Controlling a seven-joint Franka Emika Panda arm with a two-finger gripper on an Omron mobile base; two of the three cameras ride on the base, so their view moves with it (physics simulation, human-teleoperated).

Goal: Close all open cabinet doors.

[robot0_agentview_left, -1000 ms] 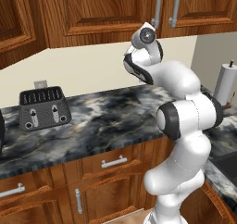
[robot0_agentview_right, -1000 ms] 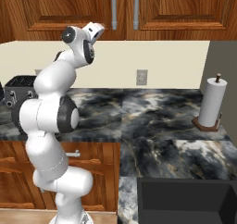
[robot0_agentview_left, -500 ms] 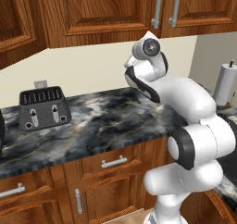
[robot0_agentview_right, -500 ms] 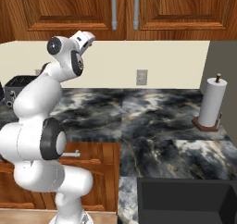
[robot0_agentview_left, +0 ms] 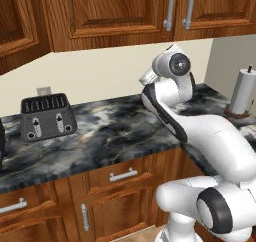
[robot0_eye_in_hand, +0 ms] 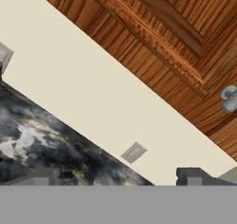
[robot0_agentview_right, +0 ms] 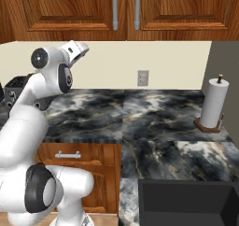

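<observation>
Tall reddish-brown wooden cabinet doors [robot0_agentview_right: 126, 8] with long grey bar handles [robot0_agentview_right: 115, 8] hang on the wall above a dark marbled stone counter [robot0_agentview_right: 158, 113]. On the counter, a black slotted toaster [robot0_agentview_left: 47, 117] sits far left against the wall, and a white paper towel roll on a wooden stand [robot0_agentview_right: 213, 104] stands far right. A small grey wall outlet [robot0_agentview_right: 143, 77] lies between them, and wooden drawers with short silver pulls [robot0_agentview_left: 122, 175] sit below the counter.

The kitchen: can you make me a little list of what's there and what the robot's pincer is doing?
cabinet doors: up on the wall, the two in front look shut, grey bar handles side by side
pincer: open, holding nothing, aimed at the wall under the cabinets
toaster: on the counter, left
paper towel roll: upright on the counter, right
wall socket: on the cream wall
</observation>
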